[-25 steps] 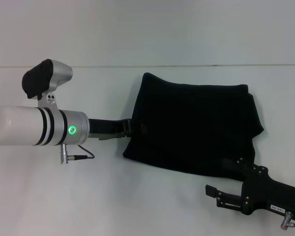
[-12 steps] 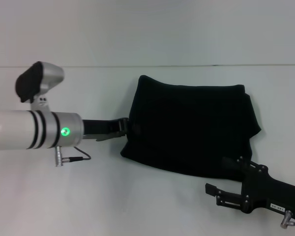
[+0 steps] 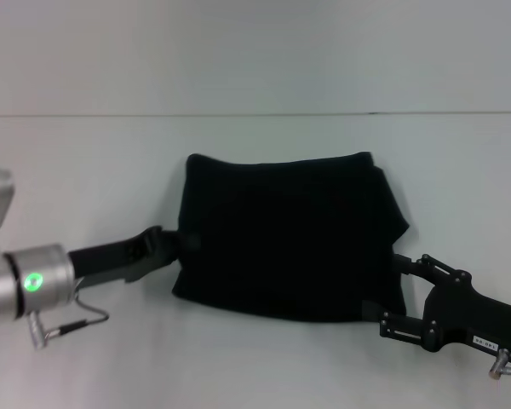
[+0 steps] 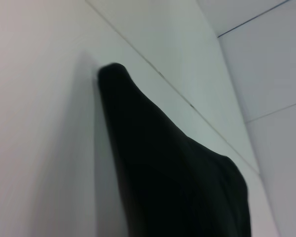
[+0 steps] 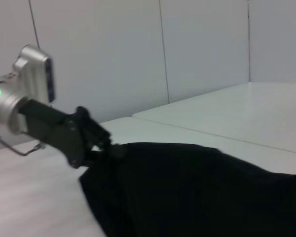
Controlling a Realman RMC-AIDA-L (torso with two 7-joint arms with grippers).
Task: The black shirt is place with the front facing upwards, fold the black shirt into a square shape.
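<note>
The black shirt [image 3: 285, 234] lies on the white table [image 3: 264, 349], already folded into a thick, nearly square bundle. The left gripper [image 3: 180, 241] is at the bundle's left edge and looks pinched shut on the cloth there. The right gripper [image 3: 390, 290] sits at the bundle's right near corner with its 2 fingers spread apart, 1 beside the right edge and 1 by the near edge. It doesn't have any cloth.

To do this step well, I think both arms should move together and stay low, so the layers don't slide apart. Pull gently. Let go only when the edges lie flat and straight.
</note>
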